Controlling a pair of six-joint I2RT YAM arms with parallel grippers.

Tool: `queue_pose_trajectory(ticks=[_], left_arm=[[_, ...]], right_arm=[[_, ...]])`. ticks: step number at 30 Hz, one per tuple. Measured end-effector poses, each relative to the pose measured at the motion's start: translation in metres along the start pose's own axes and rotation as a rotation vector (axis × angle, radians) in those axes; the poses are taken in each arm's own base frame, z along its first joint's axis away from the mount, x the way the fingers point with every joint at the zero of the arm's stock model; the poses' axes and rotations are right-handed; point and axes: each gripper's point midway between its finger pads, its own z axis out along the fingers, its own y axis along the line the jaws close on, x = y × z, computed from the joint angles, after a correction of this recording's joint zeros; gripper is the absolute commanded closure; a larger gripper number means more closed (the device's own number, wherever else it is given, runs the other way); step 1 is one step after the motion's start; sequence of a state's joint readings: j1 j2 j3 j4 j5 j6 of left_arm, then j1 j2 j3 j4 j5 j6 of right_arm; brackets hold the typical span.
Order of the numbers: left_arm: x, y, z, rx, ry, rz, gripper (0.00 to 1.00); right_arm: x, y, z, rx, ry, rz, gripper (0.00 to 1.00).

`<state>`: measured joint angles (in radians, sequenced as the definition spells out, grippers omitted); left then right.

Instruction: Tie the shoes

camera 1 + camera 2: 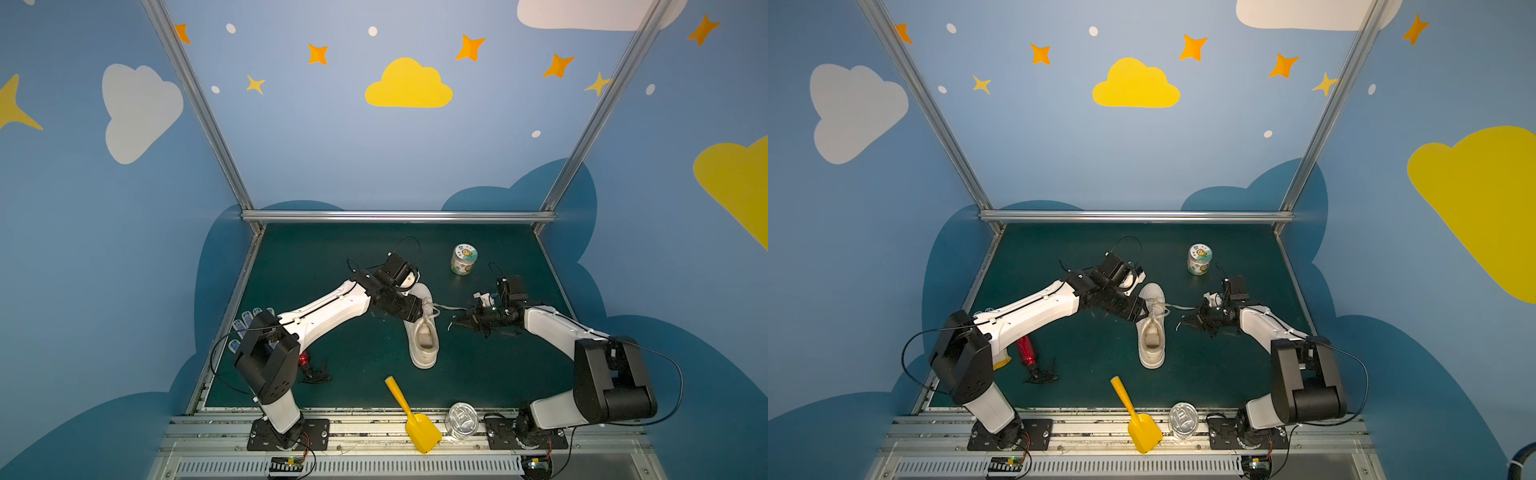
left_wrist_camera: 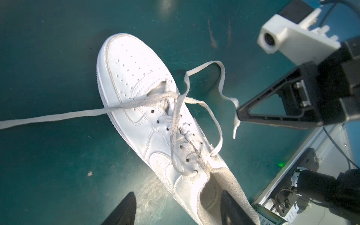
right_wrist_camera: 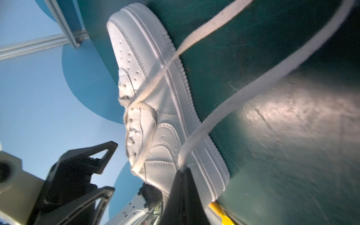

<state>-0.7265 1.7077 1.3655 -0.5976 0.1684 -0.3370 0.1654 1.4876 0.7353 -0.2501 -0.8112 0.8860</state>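
Near the middle of the dark green mat [image 1: 324, 266], the white sneaker [image 1: 424, 338] lies on its sole, toe toward the back wall and heel toward the arms' bases. The right gripper [image 1: 460, 322] sits just beside it, jaws pressed together on a flat woven lace [image 2: 219, 78], whose short tail dangles below the tips. The left gripper [image 2: 176, 198] hangs over the shoe's collar with its black fingers [image 2: 124, 206] well apart, gripping nothing (one stands over the mat, the other over the opening). The upper is smooth and leather-like, with a perforated toe cap and stitched panels. The thick sole is ribbed along its edge, and the lining is pale beige. The laces cross loosely above the eyelets, and a second strand stretches off past the sole and out of the left wrist view.
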Motion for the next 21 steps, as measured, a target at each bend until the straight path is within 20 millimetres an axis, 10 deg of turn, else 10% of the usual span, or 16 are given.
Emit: queue_pose_trajectory(ticks=[21], left_arm=[[-0.014,-0.01,0.005,0.035,0.0,0.003,0.36]], right_arm=[[0.007,0.021,0.038,-0.083,0.153,0.0,1.0]])
